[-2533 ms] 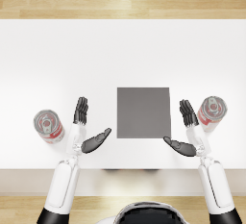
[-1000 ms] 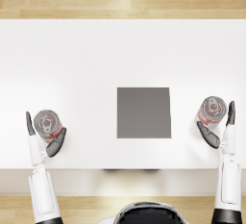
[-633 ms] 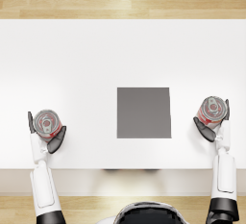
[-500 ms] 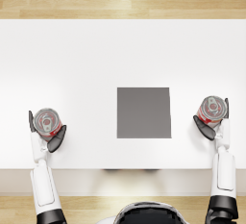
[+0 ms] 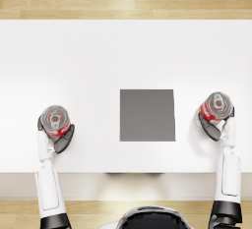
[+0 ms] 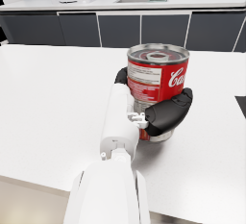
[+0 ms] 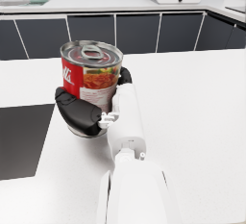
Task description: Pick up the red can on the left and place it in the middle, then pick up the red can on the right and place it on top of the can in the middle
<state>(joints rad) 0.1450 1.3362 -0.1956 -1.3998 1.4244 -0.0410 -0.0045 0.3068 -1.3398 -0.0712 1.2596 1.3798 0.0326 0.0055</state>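
In the head view the left hand (image 5: 55, 137) wraps its dark fingers around the left red can (image 5: 55, 120), which is held upright just above the white table (image 5: 98, 61) directly ahead of the forearm. The right hand (image 5: 215, 125) likewise clasps the right red can (image 5: 216, 107), also upright. A dark grey square mat (image 5: 147, 115) lies on the table between the two hands, well apart from each, inward of the left hand and inward of the right. In the left wrist view the left hand (image 6: 161, 115) holds the left red can (image 6: 157, 81) with the thumb curled across the label's lower front and other fingers showing behind the can; the can's base seems to sit just above the table (image 6: 48, 88), though contact is hard to judge. A dark corner of the mat (image 6: 241, 106) shows to the right of the can. In the right wrist view the right hand (image 7: 81, 112) grips the right red can (image 7: 91, 76) the same way, thumb across its lower part, the can upright at the forearm's end, with the mat (image 7: 21, 139) just beside the thumb side.
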